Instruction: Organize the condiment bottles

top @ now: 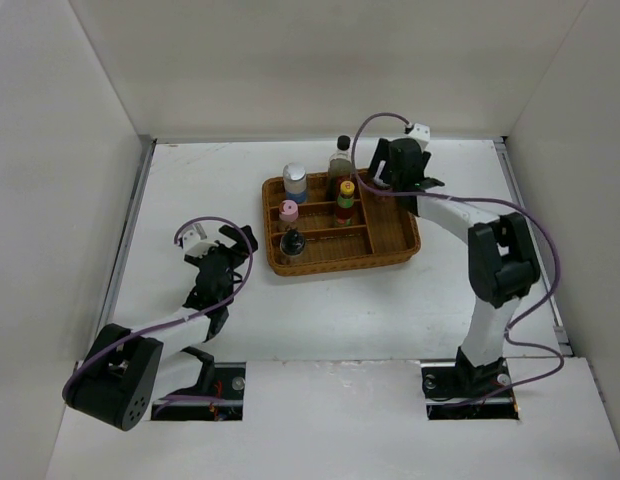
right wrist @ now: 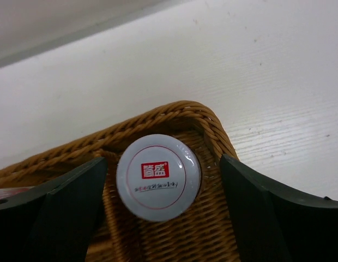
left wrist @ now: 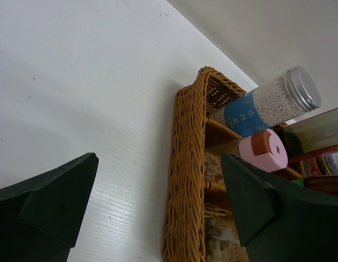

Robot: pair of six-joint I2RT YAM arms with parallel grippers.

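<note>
The wicker tray holds five bottles in the top view: blue-banded white-capped, tall clear black-capped, yellow-capped red-green, pink-capped and black-capped round. My right gripper hangs over the tray's far right corner and hides the squat jar there. In the right wrist view that gripper is open, its fingers either side of the jar's white red-labelled lid, not touching. My left gripper is open and empty left of the tray.
In the left wrist view the tray's left rim shows between my left gripper's fingers, with the blue-banded bottle and pink-capped bottle beyond. White walls enclose the table on three sides.
</note>
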